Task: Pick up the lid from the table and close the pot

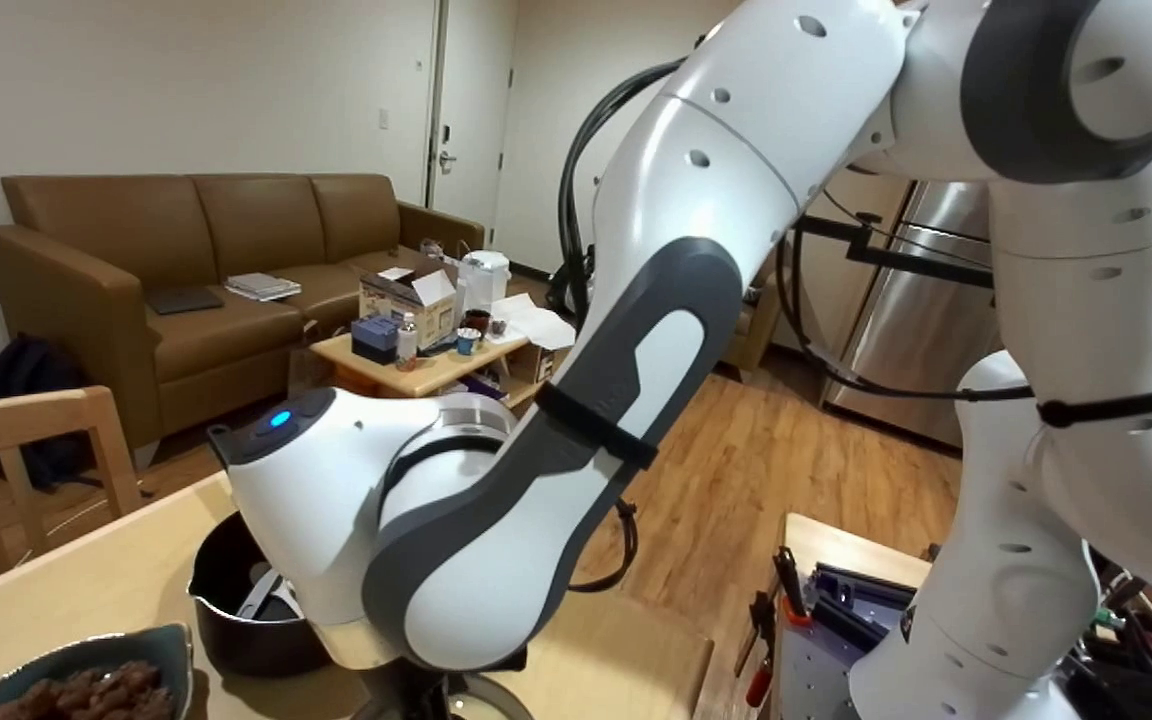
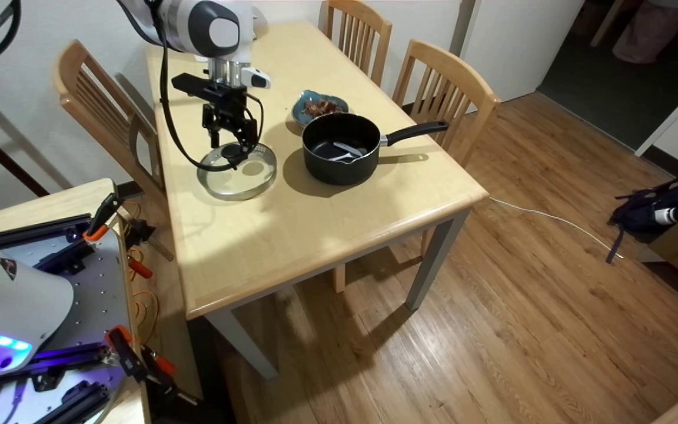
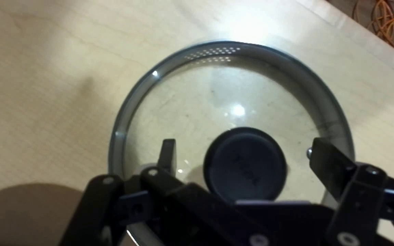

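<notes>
A round clear glass lid (image 2: 242, 181) with a thin metal rim lies flat on the pale tan wooden counter (image 2: 292, 235), its round black knob (image 3: 246, 164) facing up. In the wrist view, the black two-fingered end effector (image 3: 245, 150) stands spread wide over the lid, its fingers (image 3: 330, 165) at nine and three o'clock from the knob with a gap on either side; whether they touch the glass, I cannot tell. In an exterior view, the round black saucepan-like pot (image 2: 339, 169) stands upright at about three o'clock from the lid, just beside it and not touching. Its long straight black handle (image 2: 416, 132) points toward three o'clock, and slim pale objects (image 2: 348, 148), their kind unclear, lie inside. At eleven o'clock from the pot, near it, sits a teal dish (image 2: 299, 112) of brown lumpy food (image 2: 322, 106).
</notes>
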{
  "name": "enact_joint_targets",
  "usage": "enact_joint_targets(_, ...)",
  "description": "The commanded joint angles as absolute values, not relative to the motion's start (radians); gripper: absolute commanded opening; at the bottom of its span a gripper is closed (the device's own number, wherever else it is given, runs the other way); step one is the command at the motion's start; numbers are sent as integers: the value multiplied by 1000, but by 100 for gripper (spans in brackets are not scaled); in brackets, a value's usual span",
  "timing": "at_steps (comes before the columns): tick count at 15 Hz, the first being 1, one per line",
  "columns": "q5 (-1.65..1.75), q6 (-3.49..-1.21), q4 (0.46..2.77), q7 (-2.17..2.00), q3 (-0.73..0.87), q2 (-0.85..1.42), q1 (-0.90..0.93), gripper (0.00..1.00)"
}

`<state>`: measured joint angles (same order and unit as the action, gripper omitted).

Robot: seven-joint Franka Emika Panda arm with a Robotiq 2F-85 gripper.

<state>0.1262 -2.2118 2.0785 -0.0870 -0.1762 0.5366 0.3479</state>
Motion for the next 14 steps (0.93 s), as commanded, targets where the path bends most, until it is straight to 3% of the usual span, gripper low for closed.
enact_joint_targets(1,225,-2309,2151,-96,-146,519,355,100)
enact_joint_targets(8,292,-2480,2150,-75,-140,542,358,100)
enact_joint_targets(9,304,-2502,2148,-69,-138,543,361,80)
enact_joint_targets(14,374,-2754,2200,-125,-105,640,428,48)
